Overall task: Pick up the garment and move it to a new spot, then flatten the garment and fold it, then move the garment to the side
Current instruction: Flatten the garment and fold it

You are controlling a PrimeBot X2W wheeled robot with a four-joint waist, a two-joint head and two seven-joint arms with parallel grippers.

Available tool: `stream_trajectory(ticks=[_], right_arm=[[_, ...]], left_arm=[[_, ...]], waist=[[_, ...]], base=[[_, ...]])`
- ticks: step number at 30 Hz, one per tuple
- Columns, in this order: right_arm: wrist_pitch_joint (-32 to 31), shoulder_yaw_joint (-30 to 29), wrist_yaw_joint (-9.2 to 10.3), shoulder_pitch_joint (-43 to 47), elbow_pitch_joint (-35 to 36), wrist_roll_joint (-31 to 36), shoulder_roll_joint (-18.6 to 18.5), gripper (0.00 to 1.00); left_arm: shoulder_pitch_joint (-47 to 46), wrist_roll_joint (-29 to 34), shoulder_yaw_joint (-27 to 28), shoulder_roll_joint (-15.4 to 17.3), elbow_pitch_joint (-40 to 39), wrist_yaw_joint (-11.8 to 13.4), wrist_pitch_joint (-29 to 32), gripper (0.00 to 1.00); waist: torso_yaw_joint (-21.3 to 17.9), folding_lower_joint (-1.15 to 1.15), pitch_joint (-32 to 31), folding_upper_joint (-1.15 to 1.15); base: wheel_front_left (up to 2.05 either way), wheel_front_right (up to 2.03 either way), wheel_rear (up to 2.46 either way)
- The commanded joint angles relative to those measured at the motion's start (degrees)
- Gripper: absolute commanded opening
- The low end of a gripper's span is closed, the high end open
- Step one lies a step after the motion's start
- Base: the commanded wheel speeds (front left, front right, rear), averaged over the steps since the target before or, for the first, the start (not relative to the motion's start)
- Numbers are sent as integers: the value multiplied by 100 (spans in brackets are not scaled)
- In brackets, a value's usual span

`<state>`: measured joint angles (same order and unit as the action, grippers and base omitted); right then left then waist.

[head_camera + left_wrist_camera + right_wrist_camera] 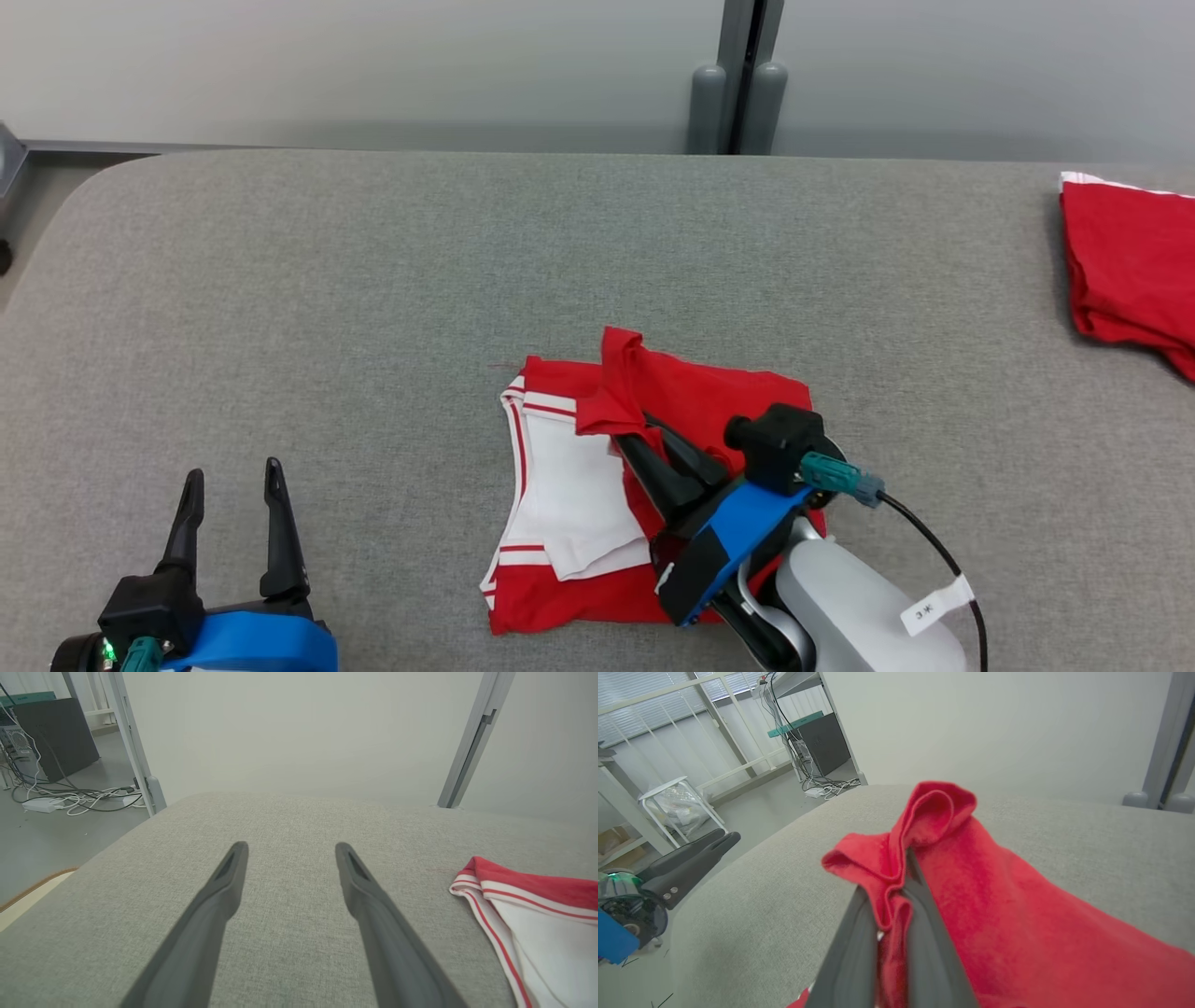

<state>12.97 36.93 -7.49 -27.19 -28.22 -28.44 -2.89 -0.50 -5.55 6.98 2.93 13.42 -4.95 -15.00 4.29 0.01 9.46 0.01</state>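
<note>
We have a raised red flap of the garment (569, 495) pinched tight in our right gripper (635, 431), mid-table (373, 280); the white panel lies to its left, probably where the flap goes; our left gripper (233, 476) sits wide and empty, well apart.

Most of the grey table top (355, 280) is wide open: the whole left half and the back strip are bare, so loads of room to swing through there. The left gripper (233, 471) sits at the near left with fingers spread and bare table all round it. In the way: the red and white garment (560, 504) front middle, with the right gripper (644, 434) and its forearm on top, pinched onto a raised red flap. Another red cloth (1130, 271) hogs the far right edge, with a clear lane between the 2. Grey posts (738, 103) stand just behind the back edge
</note>
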Motion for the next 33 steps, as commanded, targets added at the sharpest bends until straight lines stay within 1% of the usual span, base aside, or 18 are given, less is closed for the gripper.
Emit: stream_trajectory(ticks=[1, 7, 8, 9, 14, 17, 20, 26, 30, 33], right_arm=[[59, 145, -1, -177, -33, -109, -3, 0], [131, 525, -1, -471, -346, -379, -8, 0], [140, 583, -1, -520, -402, -398, -7, 48], [154, 615, -1, -566, -428, -450, -6, 100], [211, 649, -1, -641, -583, -509, -10, 100], [225, 441, -1, -661, -603, -374, -8, 100], [224, -7, -1, -520, -459, -85, -8, 100], [227, -1214, -1, 10, -73, 790, -18, 100], [223, -1960, -1, 479, 261, 1153, -124, 100], [223, -2362, -1, 805, 426, 1329, -158, 100]], left_arm=[[-119, -31, -12, -7, 27, 40, -24, 100], [-174, -82, -125, -7, 58, 84, -24, 100], [-176, -89, -138, -8, 52, 91, -24, 100], [-177, -93, -148, -8, 50, 93, -24, 100], [-122, -119, -81, -6, 48, 106, -24, 100], [-52, -102, -64, -8, 35, 106, -24, 100], [-25, -84, -24, -6, 21, 96, -24, 100], [38, -39, 52, -6, -37, 91, -24, 100], [88, 7, 82, -7, -62, 67, -24, 100], [120, 9, 76, -7, -78, 67, -24, 100]], waist=[[48, -1, 38, -1], [136, -1, 81, -1], [142, -1, 86, -1], [147, -1, 90, -1], [81, -1, 62, -1], [8, -1, 17, -1], [-56, -1, -27, -1], [-153, -1, -129, -1], [-184, -1, -161, -1], [-195, -1, -166, -1]], base=[[0, 0, 0], [0, 0, 0], [0, 0, 0], [0, 0, 0], [0, 0, 0], [0, 0, 0], [0, 0, 0], [0, 0, 0], [0, 0, 0], [0, 0, 0]])
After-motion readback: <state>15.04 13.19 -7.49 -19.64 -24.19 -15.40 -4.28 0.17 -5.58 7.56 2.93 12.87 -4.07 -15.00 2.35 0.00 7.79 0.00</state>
